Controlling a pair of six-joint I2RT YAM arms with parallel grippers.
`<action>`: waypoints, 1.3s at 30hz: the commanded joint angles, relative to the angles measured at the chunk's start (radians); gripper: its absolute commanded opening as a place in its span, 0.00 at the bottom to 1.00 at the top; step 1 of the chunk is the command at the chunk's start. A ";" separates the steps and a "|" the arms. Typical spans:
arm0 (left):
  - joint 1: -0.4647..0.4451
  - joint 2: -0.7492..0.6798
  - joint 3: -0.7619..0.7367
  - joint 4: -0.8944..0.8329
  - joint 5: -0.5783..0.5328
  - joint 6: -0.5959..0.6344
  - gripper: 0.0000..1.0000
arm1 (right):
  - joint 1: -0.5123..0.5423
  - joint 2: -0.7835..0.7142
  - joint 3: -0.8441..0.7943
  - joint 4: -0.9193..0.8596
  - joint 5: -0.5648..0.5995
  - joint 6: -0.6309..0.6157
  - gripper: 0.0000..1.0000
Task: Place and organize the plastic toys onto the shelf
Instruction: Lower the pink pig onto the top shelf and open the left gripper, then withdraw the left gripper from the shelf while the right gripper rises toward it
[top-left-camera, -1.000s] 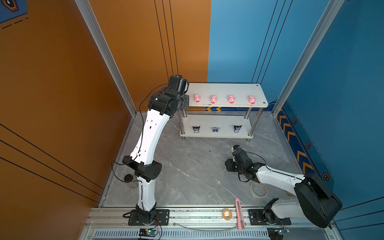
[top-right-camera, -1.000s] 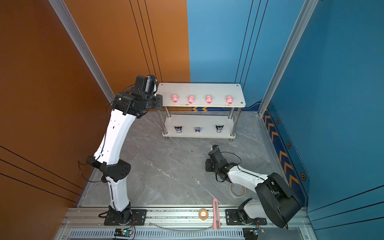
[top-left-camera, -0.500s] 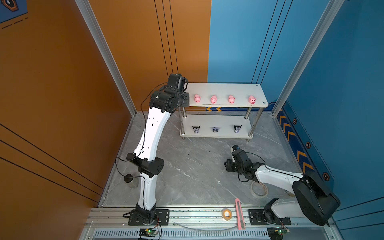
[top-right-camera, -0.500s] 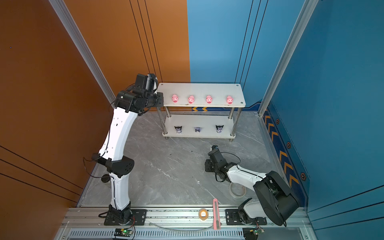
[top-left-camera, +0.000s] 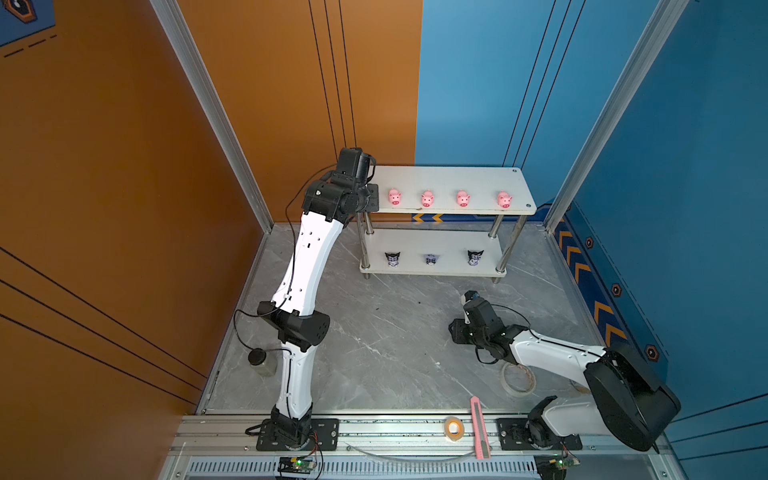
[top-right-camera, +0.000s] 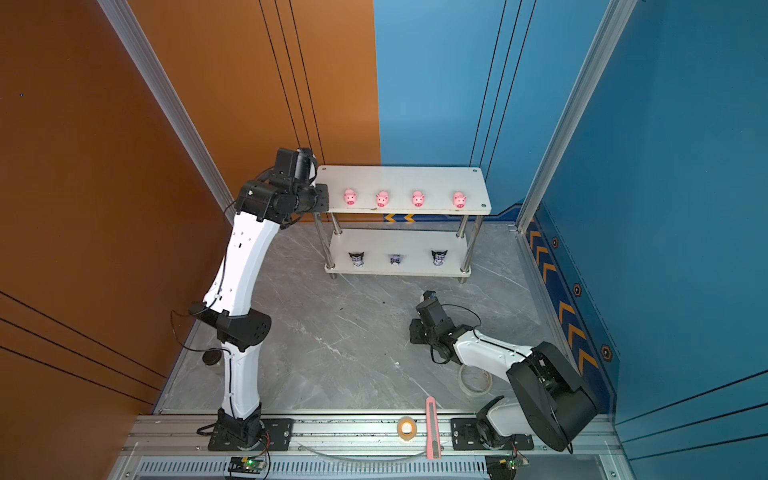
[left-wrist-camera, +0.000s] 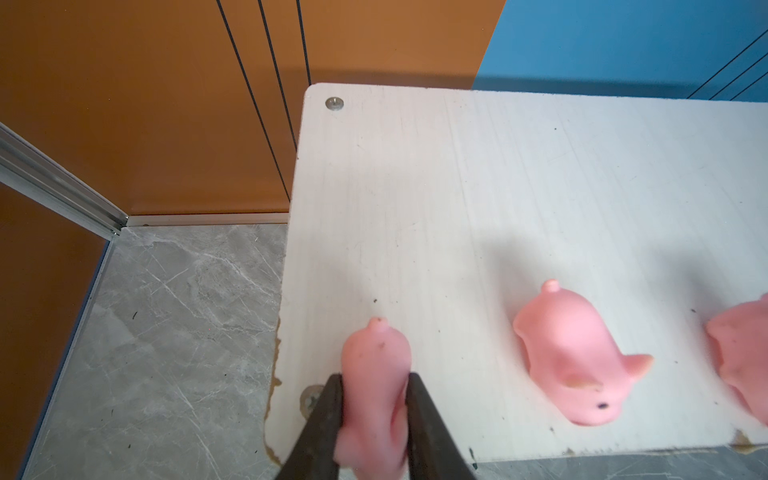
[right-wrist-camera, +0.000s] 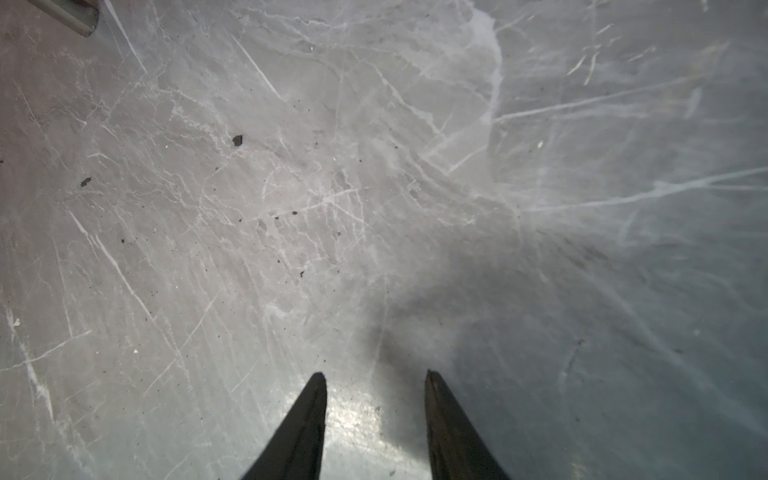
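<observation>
My left gripper (left-wrist-camera: 374, 380) is shut on a pink pig (left-wrist-camera: 376, 357) at the front left corner of the shelf's (left-wrist-camera: 457, 187) top board. I cannot tell whether this pig touches the board. In both top views the gripper (top-left-camera: 371, 198) hides it. Several more pigs (top-left-camera: 427, 198) stand in a row along the top board's (top-left-camera: 457, 178) front edge. Two black-eared figurines (top-left-camera: 431, 259) and, between them, a pale purple one stand on the lower board. My right gripper (right-wrist-camera: 376, 376) is open over bare floor in front of the shelf, with nothing between its fingers; it also shows low down in a top view (top-left-camera: 457, 334).
A clear tape roll (top-left-camera: 517, 379) lies under the right arm. A small tape roll (top-left-camera: 454, 427) and a pink utility knife (top-left-camera: 478, 428) lie on the front rail. A black-lidded jar (top-left-camera: 261, 362) stands by the left wall. The shelf stands against the back wall.
The left arm's elbow has swung right and the arm stands more upright, while its gripper stays at the top board's left end. The right arm has not moved.
</observation>
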 joint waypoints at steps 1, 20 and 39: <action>0.002 0.023 0.026 0.012 0.019 -0.009 0.27 | -0.002 0.012 0.000 0.010 -0.011 -0.013 0.41; 0.002 0.037 0.023 0.045 0.033 0.011 0.31 | -0.002 0.019 0.003 0.011 -0.013 -0.012 0.41; -0.026 -0.054 0.037 0.047 0.007 0.021 0.72 | 0.004 -0.051 0.022 -0.038 0.038 -0.016 0.42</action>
